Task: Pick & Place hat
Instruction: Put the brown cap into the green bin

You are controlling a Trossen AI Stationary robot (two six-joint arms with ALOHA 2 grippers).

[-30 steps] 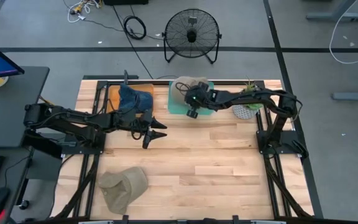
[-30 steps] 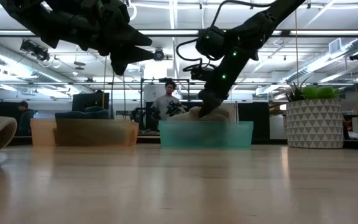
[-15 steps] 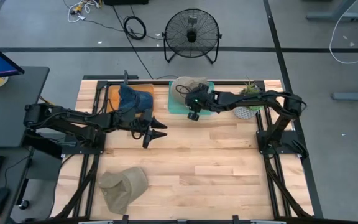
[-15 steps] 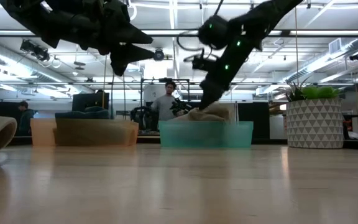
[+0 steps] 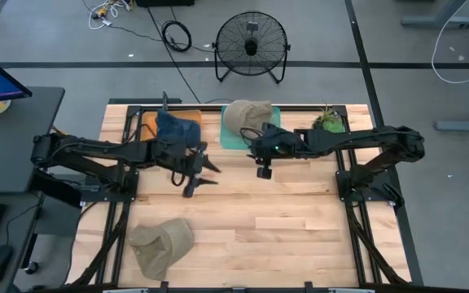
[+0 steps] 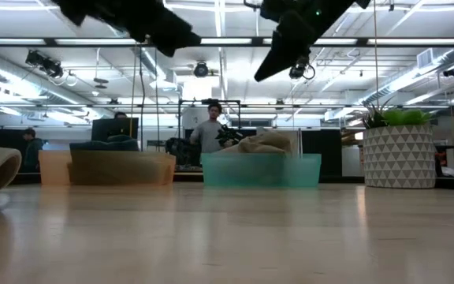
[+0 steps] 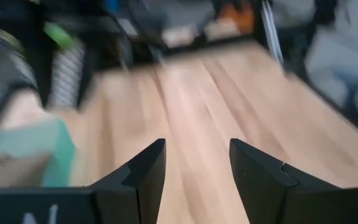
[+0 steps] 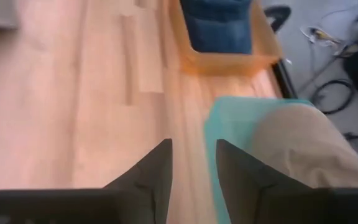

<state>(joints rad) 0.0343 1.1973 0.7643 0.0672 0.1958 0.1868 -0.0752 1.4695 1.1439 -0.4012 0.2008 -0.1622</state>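
Both sets of jaws stand parted and hold nothing — we see a clear gap between the dark fingers in each wrist view, with bare wood showing through. Our right gripper (image 5: 263,171) hangs above the worktop (image 5: 283,220) just below the teal bin (image 5: 228,138) in the upper middle of the high view, and a tan hat (image 5: 245,115) lies in that bin, its crown spilling over the bin's upper rim. From the low view the same hat (image 6: 263,143) shows as a rumpled mound above the translucent bin wall (image 6: 260,170). Our left gripper (image 5: 197,183) hangs over the wood left of centre, just below the orange bin (image 5: 147,124), which holds a blue hat (image 5: 176,128). A second tan hat (image 5: 160,242) rests on the worktop at the lower left of the high view, well apart from both arms — its edge peeks in at the far left of the low view. A potted plant (image 5: 326,130) sits at the upper right of the worktop, and a floor fan (image 5: 252,45) stands beyond the worktop's upper edge.
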